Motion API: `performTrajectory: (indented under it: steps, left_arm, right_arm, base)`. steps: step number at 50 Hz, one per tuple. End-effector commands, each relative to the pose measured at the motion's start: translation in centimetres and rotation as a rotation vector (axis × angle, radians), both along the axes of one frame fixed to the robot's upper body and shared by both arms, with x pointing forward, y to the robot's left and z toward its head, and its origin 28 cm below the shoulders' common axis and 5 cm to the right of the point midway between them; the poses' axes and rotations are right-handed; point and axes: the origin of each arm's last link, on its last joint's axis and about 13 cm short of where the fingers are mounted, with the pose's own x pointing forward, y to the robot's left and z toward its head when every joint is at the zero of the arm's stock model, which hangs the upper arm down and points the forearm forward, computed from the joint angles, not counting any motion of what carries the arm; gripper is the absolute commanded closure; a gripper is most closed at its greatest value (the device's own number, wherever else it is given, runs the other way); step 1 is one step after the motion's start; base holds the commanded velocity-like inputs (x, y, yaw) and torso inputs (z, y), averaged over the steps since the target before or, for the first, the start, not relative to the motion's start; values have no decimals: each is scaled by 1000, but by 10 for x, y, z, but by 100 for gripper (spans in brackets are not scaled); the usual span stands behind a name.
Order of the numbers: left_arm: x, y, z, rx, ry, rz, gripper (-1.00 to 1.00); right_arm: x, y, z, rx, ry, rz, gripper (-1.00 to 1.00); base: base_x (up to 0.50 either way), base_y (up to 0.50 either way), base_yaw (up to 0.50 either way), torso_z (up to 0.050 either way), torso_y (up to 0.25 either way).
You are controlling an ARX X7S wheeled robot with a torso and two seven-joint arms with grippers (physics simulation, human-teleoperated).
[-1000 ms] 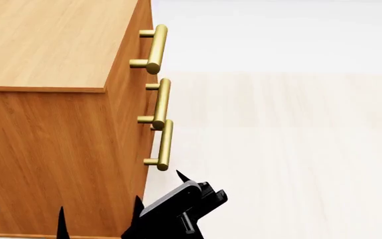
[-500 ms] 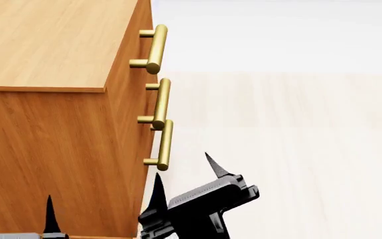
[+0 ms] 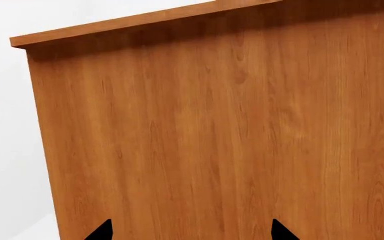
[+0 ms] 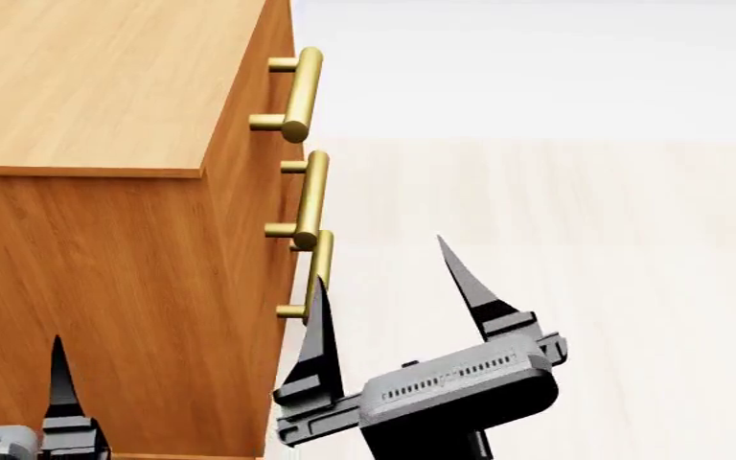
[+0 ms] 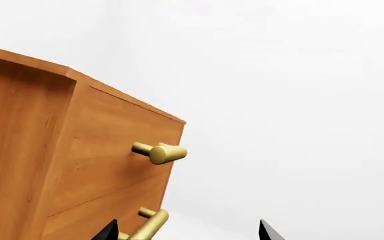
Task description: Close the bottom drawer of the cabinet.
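The orange-brown cabinet fills the left of the head view, with three brass bar handles down its right face. The bottom drawer's handle is the lowest; the drawer box itself is hidden. My right gripper is open and empty, pointing up, with its left fingertip overlapping that handle and its other finger out over the floor. In the right wrist view the right gripper has a brass handle beside one finger. My left gripper is open and empty, facing the cabinet's side panel.
The pale floor stretches right of the cabinet. The two upper handles sit above the bottom one. In the right wrist view an upper handle shows end-on on the cabinet front. Only one left finger shows in the head view.
My right gripper has risen and moved right, from below the bottom handle to level with it. My left gripper has also risen and shifted left, one finger leaving the head view.
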Motion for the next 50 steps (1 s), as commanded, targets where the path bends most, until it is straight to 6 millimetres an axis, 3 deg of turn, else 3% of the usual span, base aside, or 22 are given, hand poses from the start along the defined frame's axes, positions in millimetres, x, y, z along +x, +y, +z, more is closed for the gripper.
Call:
performTrajectory:
  steps: [1,31,50]
  left_arm:
    - [3,2,16,-11,-50,-9,-100]
    - [5,-5,77,-24,-202,-53,-100]
    - [-7,-12,113,-57,-302,-102,-100]
  right_arm:
    - [-19,-2,27,19,-98,8,-100]
    - [-56,-3,90,64,-312,30,-100]
    - [-76,-4,126,92,-423,41,-100]
  base:
    - [0,0,0,0,0]
    - [0,0,0,0,0]
    - [0,0,0,0,0]
